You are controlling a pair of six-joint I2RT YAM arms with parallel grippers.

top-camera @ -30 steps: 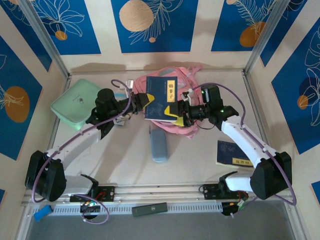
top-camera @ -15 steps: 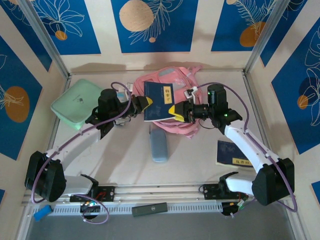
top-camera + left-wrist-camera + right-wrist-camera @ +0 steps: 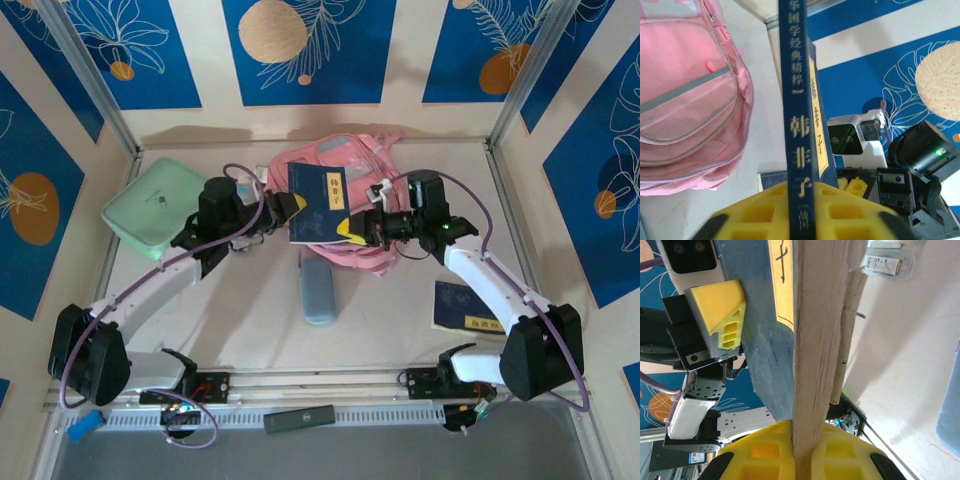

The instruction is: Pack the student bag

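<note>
Item one: hardback book (image 3: 318, 200), dark blue cloth-look cover with a yellow title panel, held roughly flat in the air above the student bag (image 3: 362, 160). My right gripper (image 3: 350, 228) is clamped on it from the 3 o'clock side. In the right wrist view the ribbed yellow fingers (image 3: 770, 445) pinch the cream, fibrous page block (image 3: 817, 340) tight. My left gripper (image 3: 285, 208) meets the book from 9 o'clock. In the left wrist view the flat spine (image 3: 797, 125), printed in pale characters, sits in the slot between that gripper's (image 3: 801, 191) honeycombed yellow pads, but I cannot tell whether they press it or merely flank it. Item two: the student bag, soft pink fabric, rounded and slumped, lies at 12 o'clock on the table (image 3: 230, 300). Its quilted front pocket (image 3: 685, 100) is crossed by a grey strip. Item three: a mint green case (image 3: 150, 208), smooth, a rounded square, at 10 o'clock. Item four: a pale blue oblong pouch (image 3: 318, 288) with soft corners, at 6 o'clock from the book. Item five: a second dark blue book (image 3: 466, 306), lying flat at 4 o'clock.
</note>
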